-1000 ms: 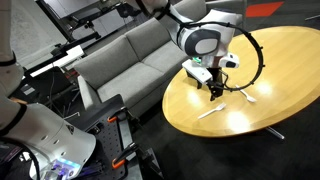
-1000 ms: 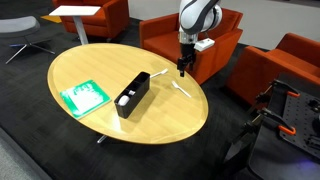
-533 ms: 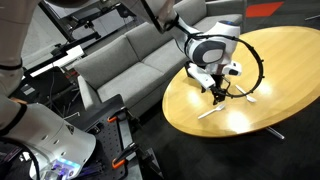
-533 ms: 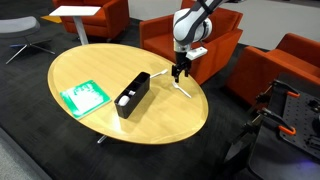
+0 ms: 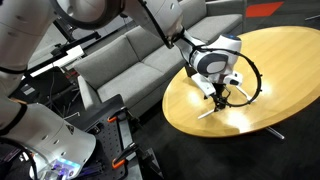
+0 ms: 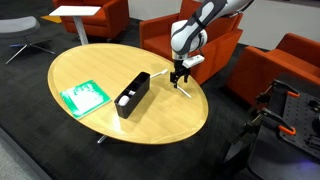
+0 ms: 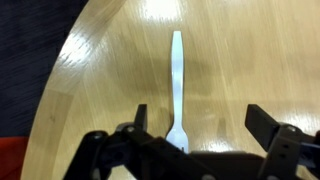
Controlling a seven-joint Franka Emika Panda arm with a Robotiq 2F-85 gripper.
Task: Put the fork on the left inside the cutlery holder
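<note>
The fork (image 7: 177, 80) is slim and pale and lies flat on the round wooden table (image 6: 100, 125). It also shows in both exterior views (image 6: 184, 89) (image 5: 209, 112), near the table's edge. My gripper (image 7: 200, 120) is open just above the fork's tine end, one jaw on each side, and holds nothing. It shows in both exterior views (image 6: 180, 76) (image 5: 215, 96). The black cutlery holder (image 6: 132, 93) stands mid-table, well away from the gripper. It does not show in the wrist view.
A second pale utensil (image 6: 160, 73) (image 5: 246, 97) lies between the fork and the holder. A flat green rectangle (image 6: 82, 96) lies beyond the holder. Orange armchairs (image 6: 195, 45) and a grey sofa (image 5: 120, 55) stand close to the table's edge.
The gripper has come down towards the table and now sits low over the fork. The fork, the second utensil and the holder have not moved.
</note>
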